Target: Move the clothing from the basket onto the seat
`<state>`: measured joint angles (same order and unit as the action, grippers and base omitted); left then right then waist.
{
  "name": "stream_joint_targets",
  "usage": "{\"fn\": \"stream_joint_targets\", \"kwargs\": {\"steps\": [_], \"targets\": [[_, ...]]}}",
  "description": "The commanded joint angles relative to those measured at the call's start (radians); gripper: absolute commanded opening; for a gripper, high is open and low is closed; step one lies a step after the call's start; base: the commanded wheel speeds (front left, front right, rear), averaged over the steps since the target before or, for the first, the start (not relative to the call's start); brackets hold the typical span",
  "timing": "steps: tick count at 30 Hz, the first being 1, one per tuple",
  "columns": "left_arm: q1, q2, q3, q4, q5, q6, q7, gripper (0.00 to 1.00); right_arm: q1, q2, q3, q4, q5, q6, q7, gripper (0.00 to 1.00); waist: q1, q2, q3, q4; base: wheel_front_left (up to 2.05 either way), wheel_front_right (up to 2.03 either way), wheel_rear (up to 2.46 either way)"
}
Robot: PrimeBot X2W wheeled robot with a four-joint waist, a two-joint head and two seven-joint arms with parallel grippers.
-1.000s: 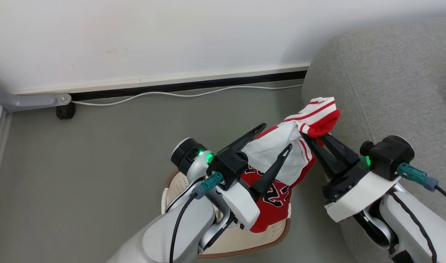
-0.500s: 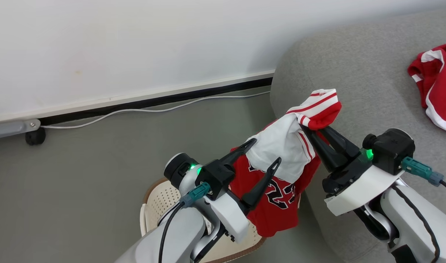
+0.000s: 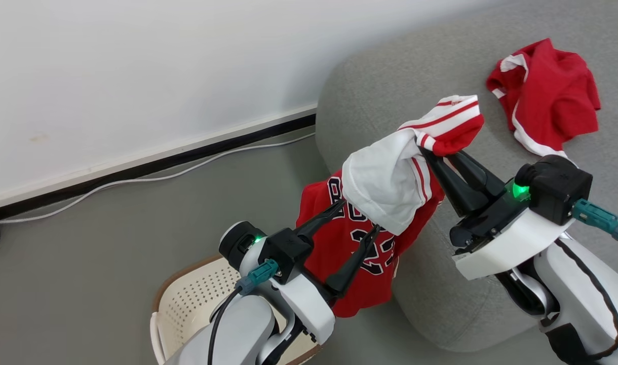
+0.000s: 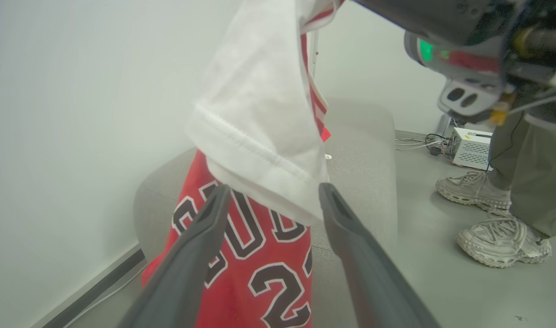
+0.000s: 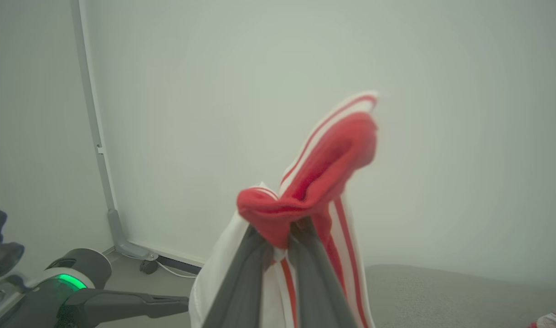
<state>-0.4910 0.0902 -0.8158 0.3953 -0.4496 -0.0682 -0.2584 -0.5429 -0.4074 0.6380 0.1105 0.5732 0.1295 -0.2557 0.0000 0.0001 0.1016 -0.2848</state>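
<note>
Grey floor (image 3: 86,218), white wall (image 3: 137,61); a white cable (image 3: 137,178) runs along the skirting, left of the seat (image 3: 385,86).

- Basket (image 3: 187,304): on the floor, left of the seat's rounded end and near it. Its perforated cream wall shows.
- Left gripper (image 3: 358,216): fingers apart, nothing clamped. The tips sit either side of the hanging cloth, just left of the seat's end.
- Clothing (image 3: 385,182): one bundle in the air, just left of the seat's end and over the floor. Long axis near vertical, gripped end up and hem pointing down. A red-and-white striped band flops over above the grip, toward the seat.
- Jersey (image 3: 349,248): red, the lower part of the bundle. Writing is black with a white outline. In the left wrist view a "2" is legible and the next digit is cut off. The arched letters above are partly covered, so the word is not readable.
- Right gripper (image 3: 426,151): fingers together, clamped on the bundle's red top fold, over the seat's front edge.
- Second red piece (image 3: 547,96): crumpled on the seat cushion, white trim showing.
- Left wrist view: to the right of the seat, a person's pale shoes (image 4: 501,239) and a white box (image 4: 469,148) are on the floor.
</note>
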Motion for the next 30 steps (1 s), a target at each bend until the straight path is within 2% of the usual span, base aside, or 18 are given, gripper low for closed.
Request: {"fn": "stream_joint_targets", "kwargs": {"steps": [1, 10, 18, 30], "targets": [[-0.005, 0.008, 0.037, -0.026, 0.012, -0.007, -0.003, 1.00, -0.022, -0.007, -0.008, -0.029, 0.011, 0.001, -0.006, 0.00, 0.0000, -0.0001, -0.003, -0.037, 0.00, 0.00, 0.00], [-0.006, -0.005, 0.055, -0.014, 0.037, -0.031, -0.003, 1.00, -0.049, -0.016, -0.037, -0.041, 0.027, 0.001, -0.006, 0.00, 0.0000, -0.0001, -0.002, -0.159, 0.00, 0.00, 0.00], [-0.008, -0.022, 0.061, -0.001, 0.047, -0.045, -0.003, 1.00, -0.038, -0.030, -0.084, -0.054, 0.041, 0.001, -0.006, 0.00, 0.0000, -0.0001, -0.001, -0.238, 0.00, 0.00, 0.00], [-0.036, -0.038, 0.044, 0.012, 0.054, -0.055, -0.003, 1.00, 0.033, -0.102, -0.220, -0.138, 0.041, 0.001, -0.006, 0.00, 0.0000, -0.0001, 0.031, -0.261, 0.00, 0.00, 0.00]]}}
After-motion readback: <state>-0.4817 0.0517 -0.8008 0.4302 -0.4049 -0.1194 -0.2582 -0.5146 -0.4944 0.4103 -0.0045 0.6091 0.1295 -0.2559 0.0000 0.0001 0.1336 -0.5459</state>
